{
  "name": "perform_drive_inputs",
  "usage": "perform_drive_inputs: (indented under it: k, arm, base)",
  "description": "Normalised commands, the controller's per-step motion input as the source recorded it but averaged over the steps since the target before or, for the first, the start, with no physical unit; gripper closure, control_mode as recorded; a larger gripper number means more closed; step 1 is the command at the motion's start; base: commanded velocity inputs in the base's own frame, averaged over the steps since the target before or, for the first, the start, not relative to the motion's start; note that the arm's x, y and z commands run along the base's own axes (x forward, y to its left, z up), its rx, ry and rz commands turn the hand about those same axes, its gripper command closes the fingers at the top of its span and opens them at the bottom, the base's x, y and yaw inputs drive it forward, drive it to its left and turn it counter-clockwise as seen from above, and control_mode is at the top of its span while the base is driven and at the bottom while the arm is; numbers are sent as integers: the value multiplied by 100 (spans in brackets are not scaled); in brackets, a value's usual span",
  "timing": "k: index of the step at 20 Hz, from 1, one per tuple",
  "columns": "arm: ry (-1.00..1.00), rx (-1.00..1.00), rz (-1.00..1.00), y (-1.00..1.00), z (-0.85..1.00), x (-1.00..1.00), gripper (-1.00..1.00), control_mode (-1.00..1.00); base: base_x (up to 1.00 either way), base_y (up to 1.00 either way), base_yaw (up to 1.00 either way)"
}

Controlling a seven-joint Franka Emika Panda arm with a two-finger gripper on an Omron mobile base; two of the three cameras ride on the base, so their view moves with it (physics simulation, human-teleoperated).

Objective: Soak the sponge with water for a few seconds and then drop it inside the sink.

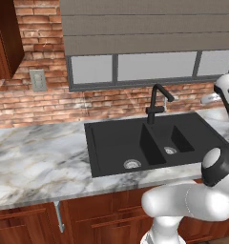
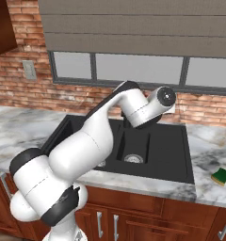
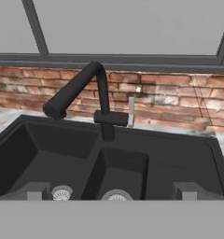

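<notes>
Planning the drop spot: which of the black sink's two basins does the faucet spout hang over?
The larger basin of the matte black double sink: the black gooseneck faucet spout angles over it, away from the smaller basin.

Home kitchen, black double-basin sink (image 1: 107, 143) in marble counter (image 1: 35, 167), brick wall (image 1: 40, 105), wooden cabinets (image 1: 26, 224), window (image 1: 150, 66)

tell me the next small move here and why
Probably swing the pincer right toward the sponge. The sponge lies on the counter right of the sink, untouched; the pincer is open and empty, facing the faucet, and no water is running.
</notes>
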Motion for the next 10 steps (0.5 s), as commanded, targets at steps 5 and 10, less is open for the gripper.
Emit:
perform_drive_inputs:
  k: [5,10]
  arm:
    - [-5,0,-10,10,-20,2,-100,-100]
    - [-6,0,-4,0,-9,4,-100,-100]
  base:
    - [0,0,0]
    - [0,0,0]
